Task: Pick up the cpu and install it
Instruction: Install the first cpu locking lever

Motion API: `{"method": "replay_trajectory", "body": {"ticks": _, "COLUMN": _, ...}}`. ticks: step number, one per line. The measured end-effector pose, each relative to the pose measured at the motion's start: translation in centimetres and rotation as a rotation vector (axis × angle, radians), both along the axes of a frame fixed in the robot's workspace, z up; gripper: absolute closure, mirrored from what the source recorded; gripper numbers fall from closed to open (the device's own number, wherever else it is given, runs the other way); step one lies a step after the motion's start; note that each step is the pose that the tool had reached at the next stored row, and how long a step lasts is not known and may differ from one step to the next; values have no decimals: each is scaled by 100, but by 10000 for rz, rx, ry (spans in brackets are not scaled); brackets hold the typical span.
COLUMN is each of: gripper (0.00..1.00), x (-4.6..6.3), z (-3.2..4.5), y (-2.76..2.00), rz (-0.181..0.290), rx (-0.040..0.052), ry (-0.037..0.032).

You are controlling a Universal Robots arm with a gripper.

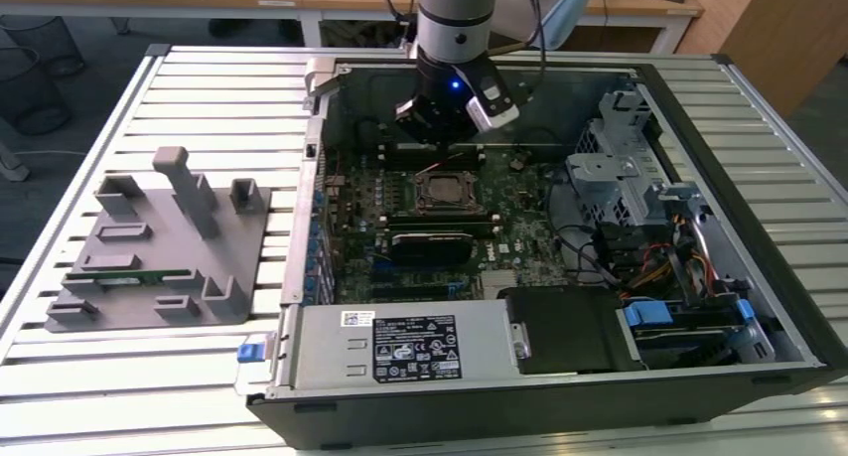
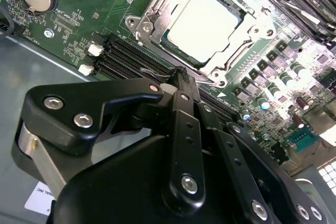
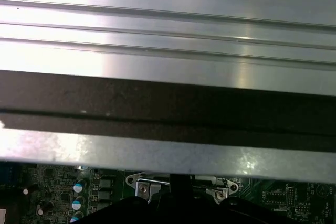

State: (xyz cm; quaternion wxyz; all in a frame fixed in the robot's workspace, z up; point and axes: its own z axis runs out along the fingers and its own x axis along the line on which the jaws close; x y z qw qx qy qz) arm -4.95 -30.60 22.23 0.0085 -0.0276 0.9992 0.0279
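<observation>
The cpu (image 2: 205, 22), a square chip with a silver top plate, lies flat in the metal-framed socket (image 2: 157, 11) on the green motherboard (image 2: 100, 9). In the exterior view the socket (image 1: 444, 190) sits mid-board inside the open computer case (image 1: 742, 307). My gripper (image 1: 427, 133) hangs just beyond the socket's far side, over the memory slots. In the second wrist view its black fingers meet at the tip (image 2: 179, 74) beside the socket frame, shut with nothing between them. In the first wrist view the socket frame (image 3: 142, 184) shows beneath the case wall.
A grey fixture block (image 1: 159, 247) on the slatted table (image 1: 133, 396) holds a green memory stick (image 1: 133, 275) at the exterior view's left. Inside the case are a power supply (image 1: 397, 347), a drive cage (image 1: 617, 173) and cables (image 1: 662, 267).
</observation>
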Motion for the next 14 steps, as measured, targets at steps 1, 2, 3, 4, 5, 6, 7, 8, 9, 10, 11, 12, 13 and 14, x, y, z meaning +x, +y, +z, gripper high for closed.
{"method": "replay_trajectory", "body": {"ticks": 1, "gripper": 89, "x": 0, "z": -1, "y": 0, "rz": 0, "rx": 1, "ry": 0}}
{"method": "replay_trajectory", "body": {"ticks": 2, "gripper": 89, "x": 3, "z": -2, "y": 0, "rz": 1, "rx": 2, "ry": -1}}
{"method": "replay_trajectory", "body": {"ticks": 3, "gripper": 89, "x": 9, "z": -5, "y": 1, "rz": 2, "rx": 3, "ry": -2}}
{"method": "replay_trajectory", "body": {"ticks": 4, "gripper": 89, "x": 16, "z": -6, "y": 1, "rz": 1, "rx": 2, "ry": -1}}
{"method": "replay_trajectory", "body": {"ticks": 5, "gripper": 89, "x": 24, "z": -8, "y": 2, "rz": 0, "rx": 1, "ry": 0}}
{"method": "replay_trajectory", "body": {"ticks": 6, "gripper": 89, "x": 33, "z": -12, "y": 3, "rz": 0, "rx": 2, "ry": -1}}
{"method": "replay_trajectory", "body": {"ticks": 7, "gripper": 89, "x": 42, "z": -15, "y": 4, "rz": 0, "rx": 1, "ry": 0}}
{"method": "replay_trajectory", "body": {"ticks": 8, "gripper": 89, "x": 49, "z": -18, "y": 5, "rz": 1, "rx": 1, "ry": 1}}
{"method": "replay_trajectory", "body": {"ticks": 9, "gripper": 89, "x": 55, "z": -21, "y": 6, "rz": 1, "rx": 1, "ry": 0}}
{"method": "replay_trajectory", "body": {"ticks": 10, "gripper": 89, "x": 62, "z": -25, "y": 8, "rz": 0, "rx": 0, "ry": 1}}
{"method": "replay_trajectory", "body": {"ticks": 11, "gripper": 89, "x": 69, "z": -29, "y": 9, "rz": 0, "rx": -1, "ry": 1}}
{"method": "replay_trajectory", "body": {"ticks": 12, "gripper": 89, "x": 77, "z": -33, "y": 11, "rz": 0, "rx": -2, "ry": 2}}
{"method": "replay_trajectory", "body": {"ticks": 13, "gripper": 89, "x": 85, "z": -37, "y": 12, "rz": -1, "rx": -1, "ry": 2}}
{"method": "replay_trajectory", "body": {"ticks": 14, "gripper": 89, "x": 93, "z": -42, "y": 14, "rz": -1, "rx": 1, "ry": 1}}
